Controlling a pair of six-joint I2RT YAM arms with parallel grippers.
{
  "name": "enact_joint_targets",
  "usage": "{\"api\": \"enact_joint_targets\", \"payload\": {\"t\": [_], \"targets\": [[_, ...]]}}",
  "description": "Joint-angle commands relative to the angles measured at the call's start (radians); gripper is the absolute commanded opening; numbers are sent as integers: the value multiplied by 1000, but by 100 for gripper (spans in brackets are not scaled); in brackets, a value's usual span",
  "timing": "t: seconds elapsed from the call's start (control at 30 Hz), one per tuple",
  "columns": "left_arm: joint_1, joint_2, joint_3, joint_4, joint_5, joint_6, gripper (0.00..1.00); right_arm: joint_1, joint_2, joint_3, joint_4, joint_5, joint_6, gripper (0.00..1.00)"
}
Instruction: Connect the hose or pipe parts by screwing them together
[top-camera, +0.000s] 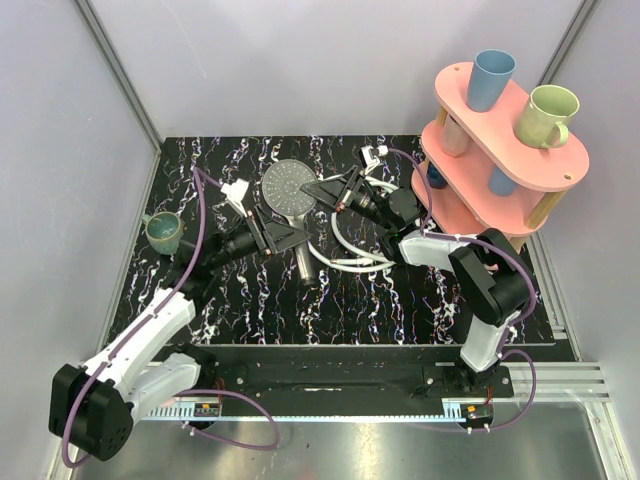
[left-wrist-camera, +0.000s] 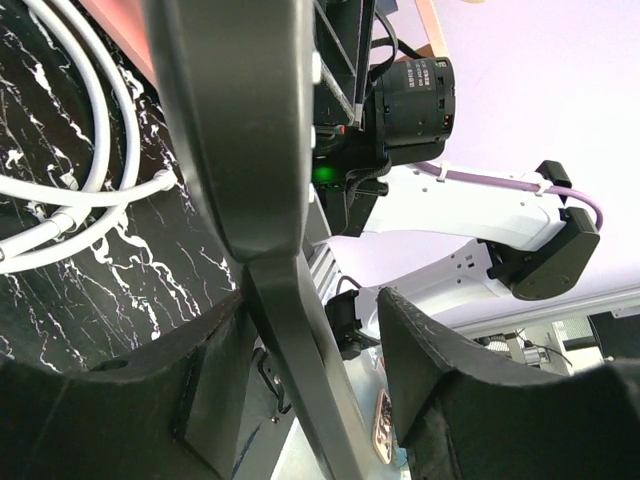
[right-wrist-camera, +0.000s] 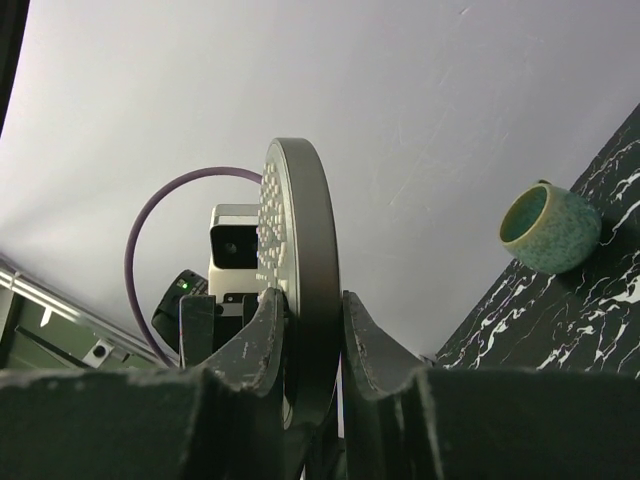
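My right end effector (top-camera: 331, 191) is clenched on the rim of the shower head (top-camera: 288, 184). In the right wrist view its two fingers (right-wrist-camera: 262, 330) press against either side of the grey disc, which I see edge-on there. From the top view the round face points up at the camera, and the handle (top-camera: 303, 252) runs back toward the arm bases.

My left end effector (top-camera: 281, 236) sits around that handle partway along it. In the left wrist view one finger (left-wrist-camera: 205, 395) touches the handle, while the other stands clear with a gap showing, so the jaws are released and not gripping.

The hose (top-camera: 352, 258) lies in white loops on the worktop (top-camera: 250, 300), between the handle and the right arm. One stretch of it comes just beside the handle's free end, and I cannot tell whether they touch there. I see no fitting joined to the handle.

A teal cup (top-camera: 163, 231) stands near the worktop's left edge, close beside the left arm. A pink rack (top-camera: 530, 175) holding more cups stands at the far right corner.
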Motion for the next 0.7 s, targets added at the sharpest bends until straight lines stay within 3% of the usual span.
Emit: {"api": "enact_joint_targets", "payload": {"t": [0.0,0.23,0.5,0.6,0.63,0.67], "targets": [[-16,9,26,73,-15,2,54,11,22,-3,234,71,21,0],[-22,26,-26,139,-22,-33,49,11,20,-14,249,66,19,0],[-22,55,-60,249,13,-99,0,26,2,-16,261,31,-4,0],[-22,55,-75,297,8,-135,0,26,-32,-36,260,57,-15,0],[-22,51,-82,309,1,-141,17,26,-36,-42,260,68,-15,0],[-22,48,-86,306,-15,-138,27,27,-36,-43,260,82,-13,0]]}}
